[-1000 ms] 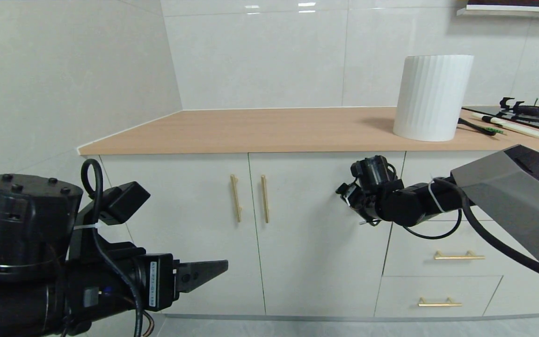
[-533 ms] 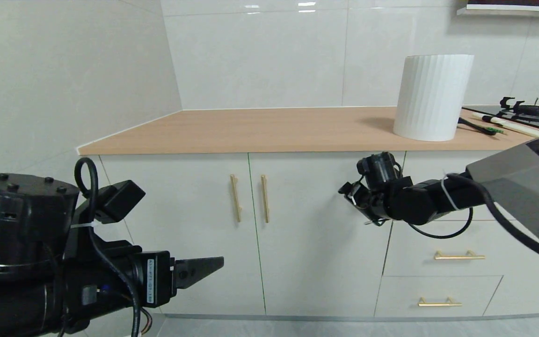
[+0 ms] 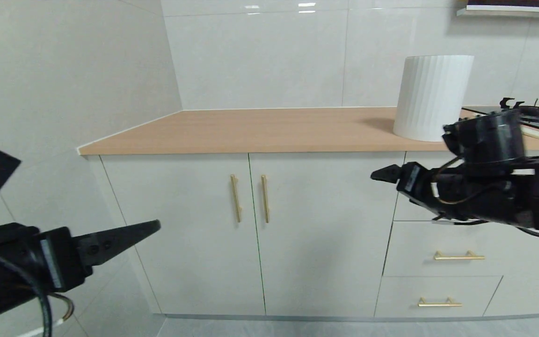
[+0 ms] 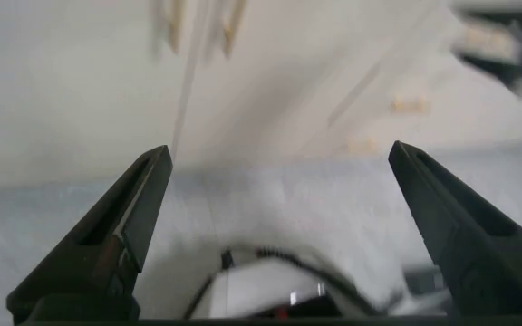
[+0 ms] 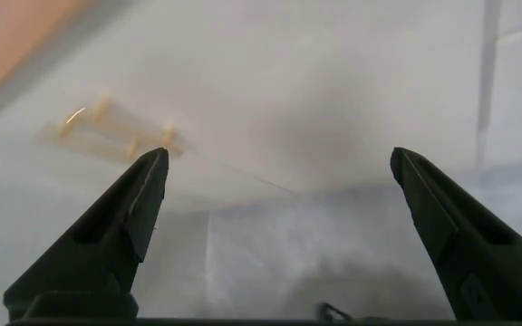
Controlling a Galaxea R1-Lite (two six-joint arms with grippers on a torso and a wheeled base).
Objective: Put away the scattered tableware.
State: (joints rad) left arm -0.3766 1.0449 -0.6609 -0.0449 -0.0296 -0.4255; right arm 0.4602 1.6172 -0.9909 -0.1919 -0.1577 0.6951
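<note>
In the head view, the white ribbed holder (image 3: 433, 96) stands near the right end of the countertop (image 3: 260, 128). Just past it, by the stove (image 3: 538, 112), the tip of a cream utensil (image 3: 537, 135) lies at the front edge (the rest is hidden behind the right arm). The left gripper (image 3: 155, 226) and right gripper (image 3: 376, 174) hang below that edge, in front of the cabinet.

In the left wrist view, the fingers are spread wide, with floor between them.

In the right wrist view, the fingers are spread wide too, with blurred gold handles (image 5: 116, 131) beyond.
</note>
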